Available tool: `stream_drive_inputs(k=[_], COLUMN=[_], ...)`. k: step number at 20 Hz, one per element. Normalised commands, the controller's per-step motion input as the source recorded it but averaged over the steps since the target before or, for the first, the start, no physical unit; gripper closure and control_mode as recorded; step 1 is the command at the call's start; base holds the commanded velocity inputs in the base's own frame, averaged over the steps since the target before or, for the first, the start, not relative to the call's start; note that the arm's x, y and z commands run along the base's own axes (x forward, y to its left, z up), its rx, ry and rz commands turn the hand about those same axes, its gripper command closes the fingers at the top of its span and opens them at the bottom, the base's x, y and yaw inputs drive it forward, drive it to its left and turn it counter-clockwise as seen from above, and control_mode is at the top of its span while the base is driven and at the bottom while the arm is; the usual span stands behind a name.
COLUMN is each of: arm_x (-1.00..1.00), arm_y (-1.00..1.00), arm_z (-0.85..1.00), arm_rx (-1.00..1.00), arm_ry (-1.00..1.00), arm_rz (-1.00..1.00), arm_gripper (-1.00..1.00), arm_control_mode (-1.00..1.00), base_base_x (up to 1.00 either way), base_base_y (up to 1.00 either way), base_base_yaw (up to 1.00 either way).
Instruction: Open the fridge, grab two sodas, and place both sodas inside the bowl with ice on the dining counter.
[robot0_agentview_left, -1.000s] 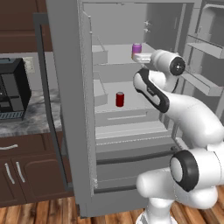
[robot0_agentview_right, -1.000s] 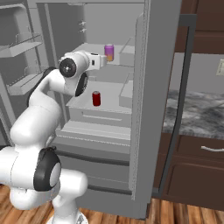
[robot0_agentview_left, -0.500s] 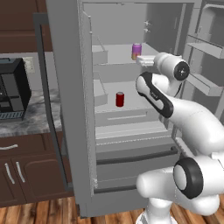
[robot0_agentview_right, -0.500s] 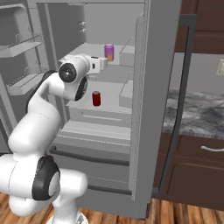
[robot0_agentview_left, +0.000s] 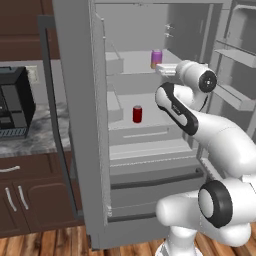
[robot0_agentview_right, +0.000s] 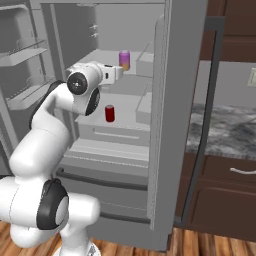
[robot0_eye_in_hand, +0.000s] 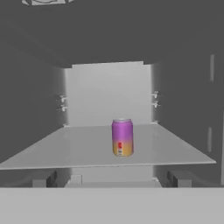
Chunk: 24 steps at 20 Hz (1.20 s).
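Fridge (robot0_agentview_left: 80, 125) open, both doors swung out, interior lit grey. Purple can (robot0_eye_in_hand: 122, 137) upright on upper shelf (robot0_eye_in_hand: 78, 151), near the front edge and roughly centred. Red can (robot0_agentview_left: 137, 114) upright on the shelf below, left of the arm in the left base view. Bowl and dining counter not in frame.

Gripper (robot0_agentview_right: 119, 73) level with the upper shelf, pointed into the fridge, just short of the purple can and not touching it. Jaws stand wide apart, nothing between them. Hand view looks straight along the shelf at the can, a little right of centre.

Step in hand, as judged: final approach to the purple can, first of the two sodas. Nothing delivered yet.

Risks from here:
- Can sits slightly off the hand's centre line. Straight advance may strike it with one finger rather than straddle it; a light upright can would topple or skid back along the shelf.
- Hand height is close to the shelf plane. Any drop during the advance could catch the shelf's front lip and stall the reach.
- Closing too high on the can, near the pale top, gives a poor hold; can may pivot and slip on withdrawal.
- Elbow and forearm sit near the right door bins (robot0_agentview_left: 235, 55) in the left base view. A wide swing on retreat could knock the door or clip the shelf edge with the can in hand.
- Red can is below the arm's path; a low retreat could tip it.
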Motion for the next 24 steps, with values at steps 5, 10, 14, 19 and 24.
stream_drive_inputs(k=[5, 10, 14, 19, 24], arm_x=[0.00, 0.00, 0.00, 0.12, 0.36], arm_y=[0.00, 0.00, 0.00, 0.00, -0.03], arm_z=[0.00, 0.00, 0.00, 0.00, -0.01], arm_rx=[0.00, 0.00, 0.00, 0.00, 0.00], arm_ry=[0.00, 0.00, 0.00, 0.00, 0.00], arm_rz=[0.00, 0.00, 0.00, 0.00, 0.00], arm_gripper=[-1.00, -1.00, -1.00, -1.00, -1.00], arm_control_mode=[1.00, 1.00, 1.00, -1.00, -1.00], base_base_x=[0.43, 0.44, 0.35, 0.03, 0.00], base_base_y=[0.00, 0.00, 0.00, 0.00, 0.00], base_base_yaw=[0.00, 0.00, 0.00, 0.00, 0.00])
